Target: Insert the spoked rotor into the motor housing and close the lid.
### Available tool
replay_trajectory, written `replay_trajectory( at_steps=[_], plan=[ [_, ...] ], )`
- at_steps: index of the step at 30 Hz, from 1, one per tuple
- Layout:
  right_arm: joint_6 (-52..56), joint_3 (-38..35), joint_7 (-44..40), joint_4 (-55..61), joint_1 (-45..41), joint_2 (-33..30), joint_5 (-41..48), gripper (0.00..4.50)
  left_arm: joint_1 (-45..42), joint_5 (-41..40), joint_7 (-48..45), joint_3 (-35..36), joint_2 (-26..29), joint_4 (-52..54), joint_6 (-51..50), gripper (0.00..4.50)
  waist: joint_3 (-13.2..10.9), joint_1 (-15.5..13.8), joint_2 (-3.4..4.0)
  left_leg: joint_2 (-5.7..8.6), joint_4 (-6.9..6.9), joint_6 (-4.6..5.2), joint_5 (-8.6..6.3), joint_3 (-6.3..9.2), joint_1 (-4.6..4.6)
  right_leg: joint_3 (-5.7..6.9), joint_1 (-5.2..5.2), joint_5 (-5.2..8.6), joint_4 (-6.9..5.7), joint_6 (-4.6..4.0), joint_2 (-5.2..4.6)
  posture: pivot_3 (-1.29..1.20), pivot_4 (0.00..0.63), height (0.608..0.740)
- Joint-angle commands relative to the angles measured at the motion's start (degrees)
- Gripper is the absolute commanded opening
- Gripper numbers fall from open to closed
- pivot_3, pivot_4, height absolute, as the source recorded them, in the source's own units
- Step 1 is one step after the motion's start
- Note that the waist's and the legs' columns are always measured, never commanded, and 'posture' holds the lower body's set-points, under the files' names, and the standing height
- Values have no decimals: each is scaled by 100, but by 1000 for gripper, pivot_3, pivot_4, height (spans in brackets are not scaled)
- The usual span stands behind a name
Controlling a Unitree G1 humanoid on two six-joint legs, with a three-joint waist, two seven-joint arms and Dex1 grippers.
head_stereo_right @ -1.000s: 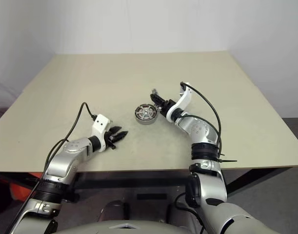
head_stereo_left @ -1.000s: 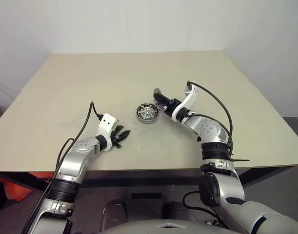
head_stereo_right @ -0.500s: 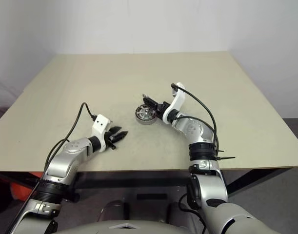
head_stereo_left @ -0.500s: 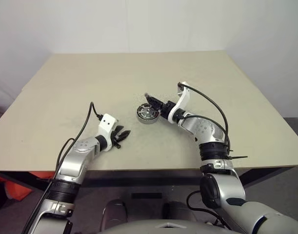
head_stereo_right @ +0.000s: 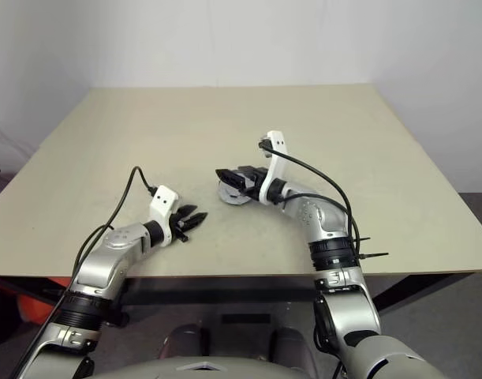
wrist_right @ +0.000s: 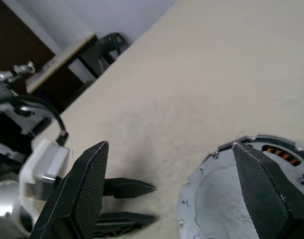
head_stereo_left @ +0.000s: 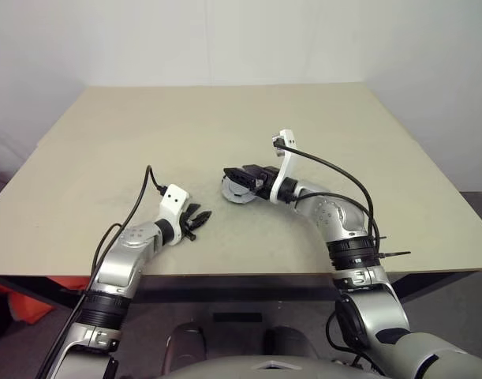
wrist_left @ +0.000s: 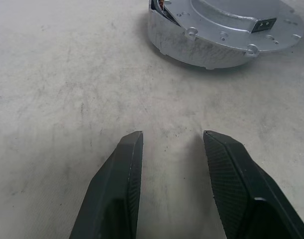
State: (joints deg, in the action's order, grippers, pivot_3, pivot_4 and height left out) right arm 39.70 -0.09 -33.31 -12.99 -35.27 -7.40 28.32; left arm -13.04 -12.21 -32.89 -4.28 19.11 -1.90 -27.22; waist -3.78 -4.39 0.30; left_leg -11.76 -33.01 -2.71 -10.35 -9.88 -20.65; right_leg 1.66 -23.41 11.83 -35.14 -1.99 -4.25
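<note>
Silver-grey metal motor housing (wrist_left: 224, 27), round and low, flat cover face up with small screw lugs round the rim and a little dark rectangular socket near one edge; copper-coloured windings glimpsed through openings in the top face near the rim. Placed near the middle of the table (head_stereo_left: 106, 142), slightly right of centre, resting flat on the surface. Right gripper (head_stereo_left: 239, 175) directly over and at the housing, black fingers spread wide, pointing roughly level and toward the left; one fingertip (wrist_right: 263, 186) over the housing's rim, the other (wrist_right: 84, 184) well off to the side above bare tabletop; contact with the housing cannot be told. White wrist bracket and black cable rising from the right forearm just right of the housing. Left gripper (head_stereo_left: 198, 217) nearer and to the left of the housing, apart from it, low over the table, pointing toward the housing; fingers (wrist_left: 117, 184) parted with a moderate gap, nothing between them, bare tabletop below. White wrist block and black cable behind the left gripper. Table surface beige, matt, with faint grey scuffs around the housing. Pale wall (head_stereo_left: 225, 39) beyond the far edge.
</note>
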Motion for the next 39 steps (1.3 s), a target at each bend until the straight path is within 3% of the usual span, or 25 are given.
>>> replay_trajectory(
  at_steps=[1, 9, 23, 29, 39],
  plan=[
    [-838, 382, -138, 29, -65, -188, -624, 4464, -66, 21, 15, 26, 9, 79, 90, 2042, 0, -3, 0, 0, 0, 0, 0, 0, 0, 0, 0, 0, 0, 0, 0, 0, 0, 740],
    [-2671, 1271, -437, -815, -46, -521, -2031, 4464, -86, -16, -24, 36, 3, 102, 88, 2042, 0, 1, -1, 0, -1, 1, -1, 0, -1, 0, 0, 0, 1, 0, 0, 0, 0, 740],
    [-3135, 1229, -419, -1828, -181, -228, -2399, 4464, -106, -23, -50, 84, 73, 113, 81, 2042, 1, 35, -3, -1, -8, 11, -6, 0, 0, 0, 6, -1, 0, -3, 0, 0, 0, 740],
    [-3176, 1040, -409, -2042, -373, -173, -2356, 3137, -110, -13, -43, 80, 72, 97, 91, 2042, 2, 36, -4, -1, -12, 29, -16, 0, 8, 0, 12, -2, -3, -3, 0, 0, 0, 740],
    [-3040, 454, -217, -2463, -940, 95, -2053, 3140, -106, -3, -30, 59, 57, 98, 82, 2042, 1, 42, -4, -2, -23, 29, -16, 0, 10, 0, 9, -5, -19, -8, 0, 0, 0, 740]
  ],
)
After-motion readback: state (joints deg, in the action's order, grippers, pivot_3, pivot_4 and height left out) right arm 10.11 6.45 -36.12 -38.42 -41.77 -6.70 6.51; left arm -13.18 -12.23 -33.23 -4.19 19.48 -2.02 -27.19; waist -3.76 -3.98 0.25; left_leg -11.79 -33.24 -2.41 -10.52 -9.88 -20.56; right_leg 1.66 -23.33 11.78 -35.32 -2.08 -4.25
